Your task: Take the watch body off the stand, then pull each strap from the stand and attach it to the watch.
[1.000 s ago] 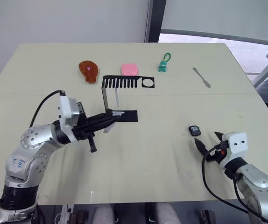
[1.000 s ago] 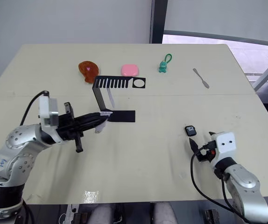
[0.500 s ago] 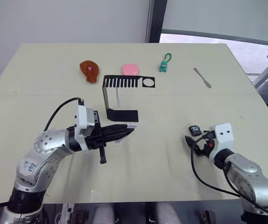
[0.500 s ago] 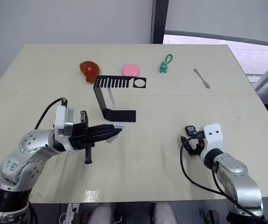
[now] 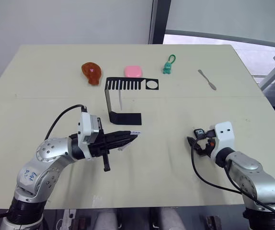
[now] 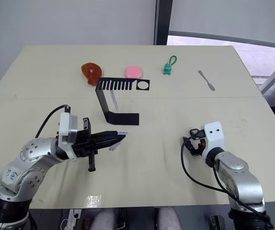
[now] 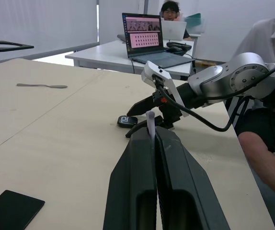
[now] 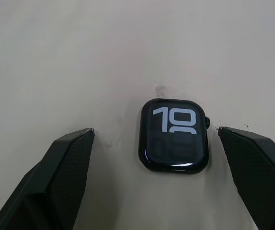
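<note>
Head views: the stand (image 5: 123,100) stood on the bench (image 5: 176,76) with one strap (image 5: 120,99) hanging from its comb bar. The left gripper (image 5: 130,137), just in front of the stand's base, was clenched on the other strap (image 5: 131,136). The watch body (image 5: 200,132) lay flat on the bench, well to the right of the stand, with the right gripper (image 5: 195,142) around it. A second before, the left gripper was at the stand's base; it had since carried its strap clear toward the watch body, and the right arm had swung in over the watch body.

Left wrist view: the strap tip (image 7: 150,116) protruded between the closed jaws.

Right wrist view: the jaws were spread either side of the watch body (image 8: 174,135), not touching it.

Risk: closing off-centre could skate the smooth case across the bench; the thin strap could slip or bend during insertion.
</note>
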Tool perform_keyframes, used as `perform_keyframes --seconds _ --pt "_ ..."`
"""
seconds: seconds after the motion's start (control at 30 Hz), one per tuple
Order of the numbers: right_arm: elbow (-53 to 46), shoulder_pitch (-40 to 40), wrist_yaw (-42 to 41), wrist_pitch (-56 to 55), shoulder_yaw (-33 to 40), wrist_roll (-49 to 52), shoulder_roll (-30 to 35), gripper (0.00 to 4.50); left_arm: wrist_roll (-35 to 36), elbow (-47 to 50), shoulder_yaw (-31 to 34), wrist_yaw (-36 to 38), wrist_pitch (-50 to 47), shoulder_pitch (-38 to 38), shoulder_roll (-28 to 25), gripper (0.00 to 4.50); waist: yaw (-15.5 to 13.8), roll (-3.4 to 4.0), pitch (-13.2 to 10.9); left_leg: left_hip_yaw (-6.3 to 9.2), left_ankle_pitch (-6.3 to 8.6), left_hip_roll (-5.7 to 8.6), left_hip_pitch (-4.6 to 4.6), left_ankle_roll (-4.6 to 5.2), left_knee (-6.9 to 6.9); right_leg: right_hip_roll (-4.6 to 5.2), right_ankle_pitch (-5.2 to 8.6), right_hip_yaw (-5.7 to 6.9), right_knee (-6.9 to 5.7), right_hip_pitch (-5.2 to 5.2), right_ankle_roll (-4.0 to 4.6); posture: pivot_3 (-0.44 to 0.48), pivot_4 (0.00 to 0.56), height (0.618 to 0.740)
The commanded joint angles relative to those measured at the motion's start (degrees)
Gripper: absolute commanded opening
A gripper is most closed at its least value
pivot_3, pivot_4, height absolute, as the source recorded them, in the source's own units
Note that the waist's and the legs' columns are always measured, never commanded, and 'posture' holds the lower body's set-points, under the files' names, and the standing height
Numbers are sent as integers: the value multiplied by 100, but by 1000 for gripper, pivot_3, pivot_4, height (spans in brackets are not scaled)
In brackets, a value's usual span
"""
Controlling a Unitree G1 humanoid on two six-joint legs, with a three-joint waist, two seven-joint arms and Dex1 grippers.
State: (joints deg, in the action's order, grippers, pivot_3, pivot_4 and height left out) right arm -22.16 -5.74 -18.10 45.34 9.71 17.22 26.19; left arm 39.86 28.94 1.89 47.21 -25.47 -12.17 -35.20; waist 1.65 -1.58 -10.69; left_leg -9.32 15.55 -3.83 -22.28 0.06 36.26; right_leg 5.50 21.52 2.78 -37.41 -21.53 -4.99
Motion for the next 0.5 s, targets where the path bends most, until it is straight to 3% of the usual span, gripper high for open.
perform_keyframes --seconds 0.03,0.5 --pt "63 -10 -80 -36 101 73 10 4403 -24 157 118 29 61 25 -55 0 2 0 0 0 0 0 0 0 0 0 0 0 0 0 0 0 150 740" --pt "382 370 -292 -409 352 221 129 4403 -48 203 98 24 23 8 -49 0 -22 -9 5 3 0 1 0 1 1 1 0 2 2 4 0 0 150 740"
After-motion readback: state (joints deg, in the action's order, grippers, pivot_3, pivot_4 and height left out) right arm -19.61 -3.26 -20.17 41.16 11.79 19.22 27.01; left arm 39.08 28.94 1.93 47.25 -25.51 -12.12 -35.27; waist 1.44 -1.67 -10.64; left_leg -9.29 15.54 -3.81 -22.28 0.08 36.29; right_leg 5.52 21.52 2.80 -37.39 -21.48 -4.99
